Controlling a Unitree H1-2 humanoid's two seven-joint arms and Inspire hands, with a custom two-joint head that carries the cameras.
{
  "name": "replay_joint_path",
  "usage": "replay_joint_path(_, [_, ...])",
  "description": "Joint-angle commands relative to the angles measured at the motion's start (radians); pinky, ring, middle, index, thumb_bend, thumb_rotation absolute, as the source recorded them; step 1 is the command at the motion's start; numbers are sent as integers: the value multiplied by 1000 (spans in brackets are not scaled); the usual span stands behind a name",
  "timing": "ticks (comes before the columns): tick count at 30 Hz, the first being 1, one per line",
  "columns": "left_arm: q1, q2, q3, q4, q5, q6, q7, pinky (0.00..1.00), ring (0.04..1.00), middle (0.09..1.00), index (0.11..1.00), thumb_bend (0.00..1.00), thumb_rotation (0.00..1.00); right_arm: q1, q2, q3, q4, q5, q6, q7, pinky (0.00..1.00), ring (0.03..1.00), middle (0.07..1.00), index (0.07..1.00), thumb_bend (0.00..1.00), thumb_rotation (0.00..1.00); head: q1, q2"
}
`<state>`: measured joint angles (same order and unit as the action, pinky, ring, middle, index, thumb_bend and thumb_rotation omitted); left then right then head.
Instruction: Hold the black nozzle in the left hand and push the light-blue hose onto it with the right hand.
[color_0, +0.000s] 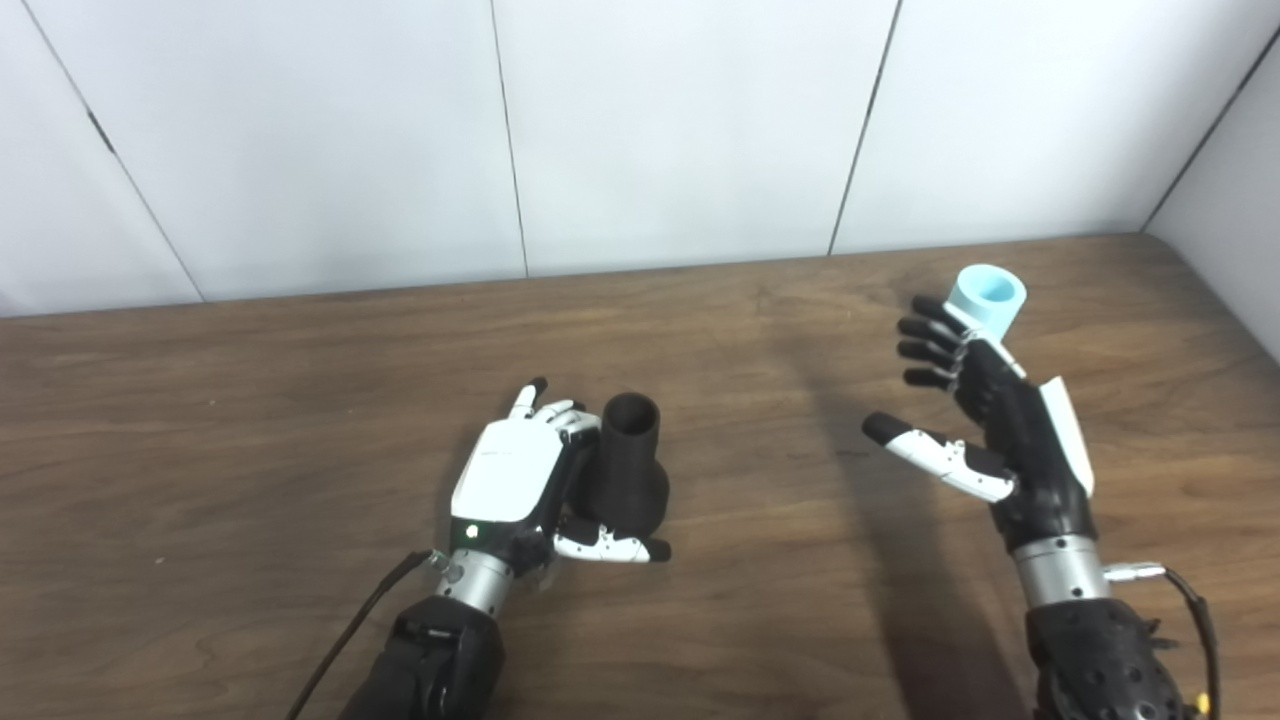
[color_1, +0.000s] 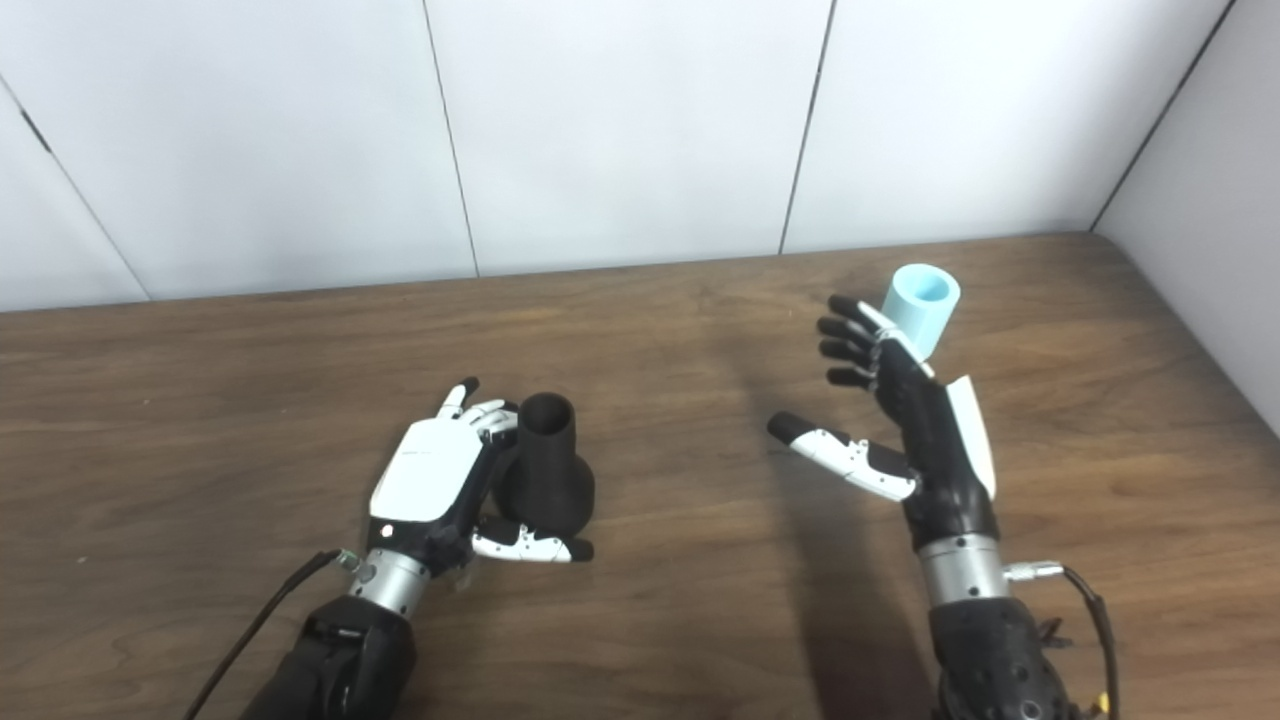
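On table (color_0: 250, 420), black flared nozzle (color_0: 628, 460), upright

You see a bench (color_0: 250, 420) of brown wood-grain surface with a low sheen. Beside the left robot hand (color_0: 520, 480), the black nozzle (color_0: 628, 455) looks matt and slightly rough. Behind the right robot hand (color_0: 985, 420), the light-blue hose (color_0: 988, 300) looks smooth and matt. Both robot hands show glossy white and black plastic shells; their wrists are bare brushed metal.
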<state>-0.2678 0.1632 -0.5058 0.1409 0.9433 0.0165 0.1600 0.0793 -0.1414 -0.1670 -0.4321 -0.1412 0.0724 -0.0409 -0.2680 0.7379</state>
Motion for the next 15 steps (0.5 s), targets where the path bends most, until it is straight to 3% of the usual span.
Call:
replay_joint_path(1, [17,13,1,26,-1,-27,22,1000,824,721,484,523,51,-22,0,-18,-58,12,-7,-17,668,766,788,811,695,376,-15,-1])
replay_joint_path(4, [16,23,8,28,-10,-37,24,1000,821,723,484,523,50,-38,-10,-37,-75,31,7,-17,675,762,791,805,721,341,-83,-12])
replay_joint_path(7, [16,29,18,37,-20,-53,28,1000,812,721,484,523,49,-67,-33,-55,-86,5,28,-19,694,756,781,798,778,377,-123,-24])
replay_joint_path(15, [11,37,41,81,-44,-93,44,1000,804,715,483,523,48,-162,-122,-64,-96,-111,120,-3,709,754,782,786,763,264,-193,-54])
